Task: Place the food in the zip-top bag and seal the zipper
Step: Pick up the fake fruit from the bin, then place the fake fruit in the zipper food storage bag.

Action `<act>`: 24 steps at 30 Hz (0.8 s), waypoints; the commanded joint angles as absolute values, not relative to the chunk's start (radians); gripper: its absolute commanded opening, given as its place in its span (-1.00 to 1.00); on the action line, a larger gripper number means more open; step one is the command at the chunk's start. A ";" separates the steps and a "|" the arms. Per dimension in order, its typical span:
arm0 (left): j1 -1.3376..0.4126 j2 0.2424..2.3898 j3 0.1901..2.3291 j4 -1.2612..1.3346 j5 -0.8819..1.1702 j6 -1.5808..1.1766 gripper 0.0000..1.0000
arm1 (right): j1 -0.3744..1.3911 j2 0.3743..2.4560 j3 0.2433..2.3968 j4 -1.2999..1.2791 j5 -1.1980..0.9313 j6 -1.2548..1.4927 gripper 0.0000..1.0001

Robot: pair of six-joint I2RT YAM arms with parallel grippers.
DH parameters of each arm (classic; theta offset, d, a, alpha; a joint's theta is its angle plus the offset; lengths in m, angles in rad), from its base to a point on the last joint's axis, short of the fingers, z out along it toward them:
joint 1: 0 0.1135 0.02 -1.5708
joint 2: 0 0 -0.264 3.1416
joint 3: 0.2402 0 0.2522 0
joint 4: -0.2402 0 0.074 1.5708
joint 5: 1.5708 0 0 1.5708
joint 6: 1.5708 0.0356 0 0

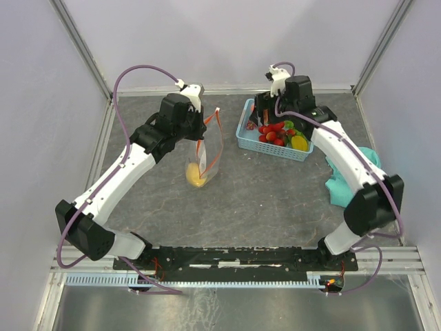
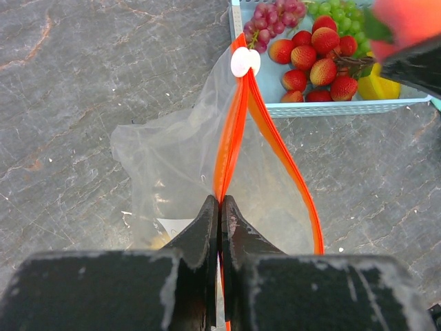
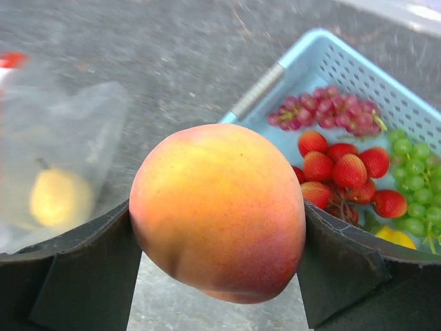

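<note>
Peach (image 3: 219, 210): clamped in the right gripper (image 3: 218, 265), jaws spread wide around its middle, nothing else in the grasp.
Right gripper position: above the table (image 1: 269, 200), at the left end of the light-blue basket (image 1: 242, 131), with the zip-top bag (image 2: 172, 158) off to its left and apart from it.
Left gripper (image 2: 220, 221): fully closed, pinching one side of the zipper (image 2: 238, 117) partway along the mouth and holding the bag up from there.
Bag: just left of the basket, mouth up. It's open as a narrow lens, with one orange strip bowed out and the other nearly straight. The white slider (image 2: 242, 61) sits at the far end, toward the basket.
In bag: one yellow piece (image 3: 60, 198) at the bottom.
In basket: strawberries (image 2: 313, 62), purple grapes (image 2: 272, 17), green grapes (image 3: 413, 186).
Step, my read: carry the peach to the mouth and drop it in.
How: come in from above, centred on the widest part of the lens and clear of the slider. Get low between the strips before opening. The left arm shouldn't move.
Risk: the mouth looks tight for the peach, so it could land on a strip, fold the bag or roll off.
Seal: not yet started.
</note>
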State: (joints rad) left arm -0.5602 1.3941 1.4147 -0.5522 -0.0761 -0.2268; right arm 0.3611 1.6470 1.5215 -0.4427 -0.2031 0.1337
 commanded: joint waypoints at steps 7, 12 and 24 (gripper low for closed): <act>-0.555 1.367 1.465 -0.545 -0.080 -0.176 -0.95 | 0.599 1.402 1.470 -0.369 -0.319 0.089 0.42; -0.555 1.354 1.473 -0.562 -0.068 -0.162 -0.95 | 0.697 1.362 1.382 -0.224 -0.353 0.023 0.38; -0.558 1.333 1.465 -0.561 0.013 -0.161 -0.95 | 0.807 1.462 1.367 -0.170 -0.369 -0.122 0.35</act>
